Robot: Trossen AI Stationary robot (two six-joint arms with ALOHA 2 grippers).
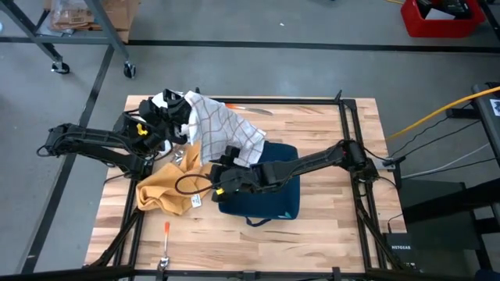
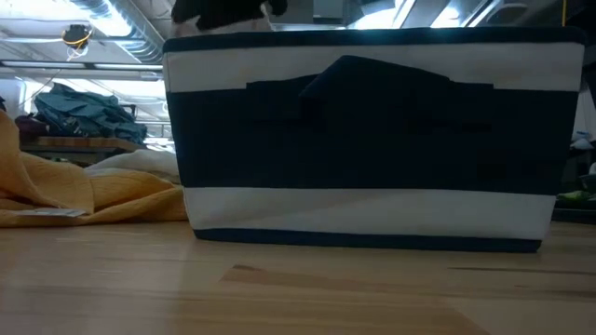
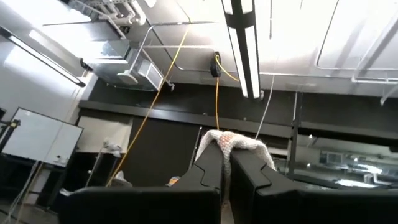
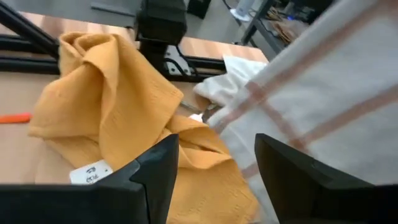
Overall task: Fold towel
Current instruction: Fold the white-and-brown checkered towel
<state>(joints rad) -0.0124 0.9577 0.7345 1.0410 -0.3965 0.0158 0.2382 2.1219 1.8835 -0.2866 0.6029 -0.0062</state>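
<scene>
Closed, the left gripper [image 1: 187,109] pinches one corner of the single white checked towel [image 1: 226,129] at far left. Right gripper [image 1: 221,178] gapes empty mid-table, between one yellow cloth [image 1: 168,191] and one navy fabric bin [image 1: 269,195].

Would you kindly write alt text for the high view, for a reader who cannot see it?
The left gripper lifts a white checked towel, which drapes toward the right gripper, whose jaws are open. A yellow towel and a navy fabric bin lie on the wooden table.
</scene>
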